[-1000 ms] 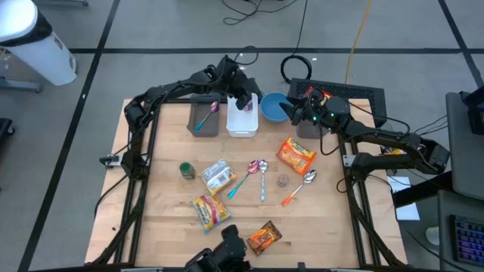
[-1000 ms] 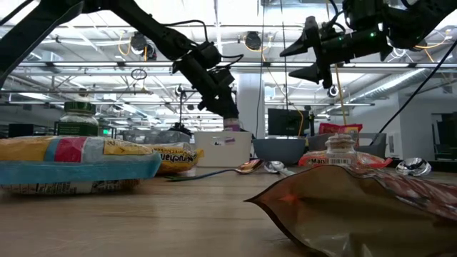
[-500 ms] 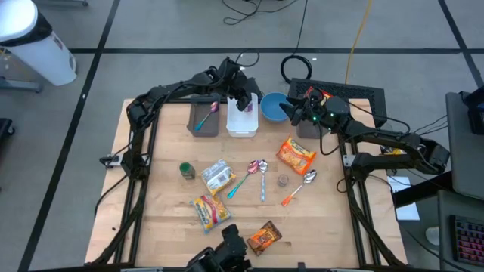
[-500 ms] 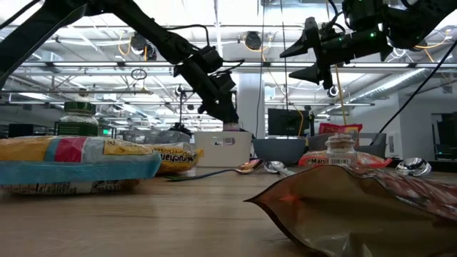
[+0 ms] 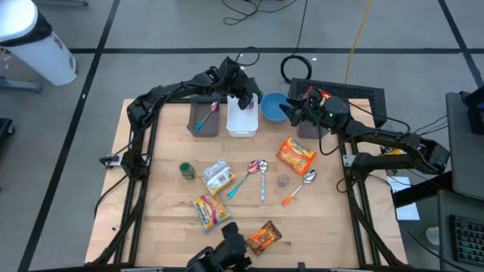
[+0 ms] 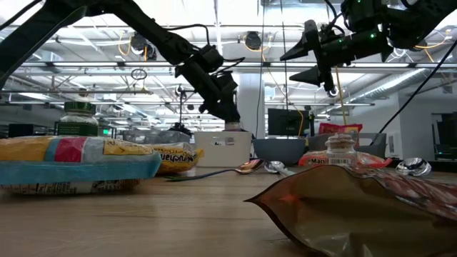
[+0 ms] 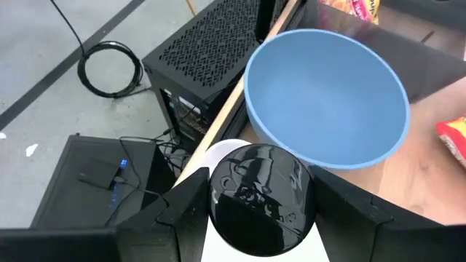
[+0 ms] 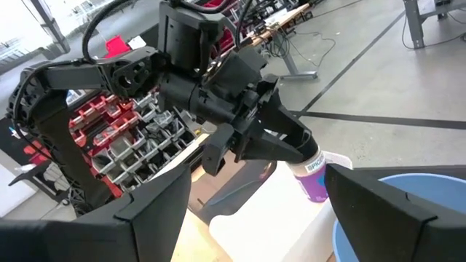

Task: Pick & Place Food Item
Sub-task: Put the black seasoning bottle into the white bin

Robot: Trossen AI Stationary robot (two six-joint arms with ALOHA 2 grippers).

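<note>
Table [image 5: 166,227]: "SPICE" jar [image 8: 312,175] w/ left hand [image 8: 280,145]

From overhead we look straight down on the whole wooden table [image 5: 166,227], arms entering from its left and right sides. At table-top height we look level across it, a brown packet [image 6: 357,207] very near at lower right, the room behind. From the left wrist we look closely down on the blue bowl [image 7: 328,102] at centre frame. From the right wrist we face the left gripper [image 8: 291,149] at mid-frame. Overhead and low views share the white bin [image 5: 242,121] [image 6: 223,148].
</note>
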